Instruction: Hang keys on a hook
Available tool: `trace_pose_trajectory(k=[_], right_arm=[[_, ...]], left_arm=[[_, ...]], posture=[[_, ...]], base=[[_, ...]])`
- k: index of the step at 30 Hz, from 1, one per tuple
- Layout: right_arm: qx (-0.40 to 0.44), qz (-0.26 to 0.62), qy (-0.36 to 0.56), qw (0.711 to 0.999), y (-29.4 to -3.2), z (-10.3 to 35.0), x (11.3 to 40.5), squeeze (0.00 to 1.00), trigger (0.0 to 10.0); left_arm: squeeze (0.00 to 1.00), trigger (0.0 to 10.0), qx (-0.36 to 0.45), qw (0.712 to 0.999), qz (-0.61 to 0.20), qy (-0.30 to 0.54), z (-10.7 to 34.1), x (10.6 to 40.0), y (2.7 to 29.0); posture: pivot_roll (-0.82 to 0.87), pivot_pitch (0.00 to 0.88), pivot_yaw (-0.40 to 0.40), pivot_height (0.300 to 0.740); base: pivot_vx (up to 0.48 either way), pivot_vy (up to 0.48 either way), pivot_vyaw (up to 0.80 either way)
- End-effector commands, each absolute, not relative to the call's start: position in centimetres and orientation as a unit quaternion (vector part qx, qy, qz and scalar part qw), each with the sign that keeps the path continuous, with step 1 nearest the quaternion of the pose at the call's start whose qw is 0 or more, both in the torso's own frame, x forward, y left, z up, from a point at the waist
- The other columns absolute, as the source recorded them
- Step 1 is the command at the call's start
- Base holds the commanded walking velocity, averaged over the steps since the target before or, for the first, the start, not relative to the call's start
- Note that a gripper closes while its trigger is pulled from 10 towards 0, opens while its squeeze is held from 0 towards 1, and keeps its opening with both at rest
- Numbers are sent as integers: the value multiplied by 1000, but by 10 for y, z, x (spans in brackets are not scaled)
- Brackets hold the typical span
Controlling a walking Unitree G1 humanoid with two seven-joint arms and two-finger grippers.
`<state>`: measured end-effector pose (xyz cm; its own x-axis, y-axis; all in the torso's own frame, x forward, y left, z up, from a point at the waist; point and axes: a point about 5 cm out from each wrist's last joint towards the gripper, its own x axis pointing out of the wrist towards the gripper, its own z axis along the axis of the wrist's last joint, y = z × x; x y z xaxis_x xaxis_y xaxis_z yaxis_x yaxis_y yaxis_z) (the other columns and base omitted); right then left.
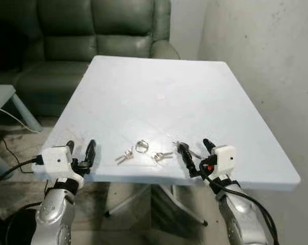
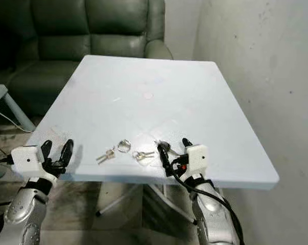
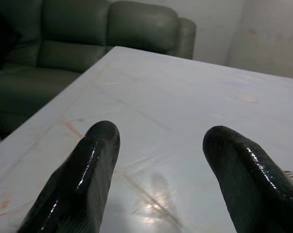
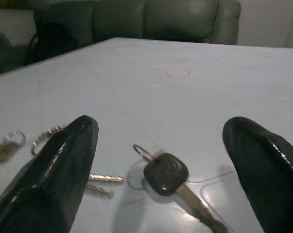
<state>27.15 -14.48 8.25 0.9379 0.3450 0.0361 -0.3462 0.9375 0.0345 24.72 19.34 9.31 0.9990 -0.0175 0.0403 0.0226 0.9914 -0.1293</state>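
My right pincer (image 4: 161, 160) stood wide around the black-headed key (image 4: 166, 174) lying on the table (image 1: 194, 97) near its front edge; my left pincer (image 1: 81, 153) hovered wide too.

Keys (image 1: 142, 151) on table (image 1: 159, 71), sofa (image 1: 92, 35) behind

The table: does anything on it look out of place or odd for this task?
The keys lie scattered along the near edge of the table: a black-headed key between the open right hand fingers, loose silver keys and a ring beside it. No hook is visible.
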Motion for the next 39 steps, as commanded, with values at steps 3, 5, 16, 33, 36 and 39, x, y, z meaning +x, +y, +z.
trace_pose_trajectory(k=[3, 5, 16, 33, 36, 39], right_arm=[[-4, 182, -6, 983, -148, 82, 273, 0, 10000], [-9, 184, -6, 983, -149, 83, 275, 0, 10000], [-87, 235, 2, 968, -155, 88, 291, 0, 10000], [-100, 278, 42, 954, -151, 81, 309, 0, 10000], [-100, 280, 43, 954, -150, 81, 310, 0, 10000], [-94, 283, 36, 954, -133, 81, 312, 0, 10000]], left_arm=[[0, 10000, -59, 997, -35, -28, 95, 244, 182], [0, 10000, -53, 997, -41, -28, 94, 244, 180], [0, 10000, -37, 995, -86, -20, 89, 230, 162], [0, 10000, -46, 995, -92, -9, 86, 212, 146], [0, 10000, -46, 995, -91, -9, 86, 212, 146], [0, 10000, -43, 995, -86, -9, 87, 209, 146]], posture=[[-129, 0, -1, 728], [-127, 0, -5, 728], [-101, 0, -37, 728], [-45, 25, -79, 728], [-42, 28, -81, 728], [-22, 41, -88, 728]], base=[[0, 0, 0], [0, 0, 0], [0, 0, 0], [0, 0, 0], [0, 0, 0], [0, 0, 0]])
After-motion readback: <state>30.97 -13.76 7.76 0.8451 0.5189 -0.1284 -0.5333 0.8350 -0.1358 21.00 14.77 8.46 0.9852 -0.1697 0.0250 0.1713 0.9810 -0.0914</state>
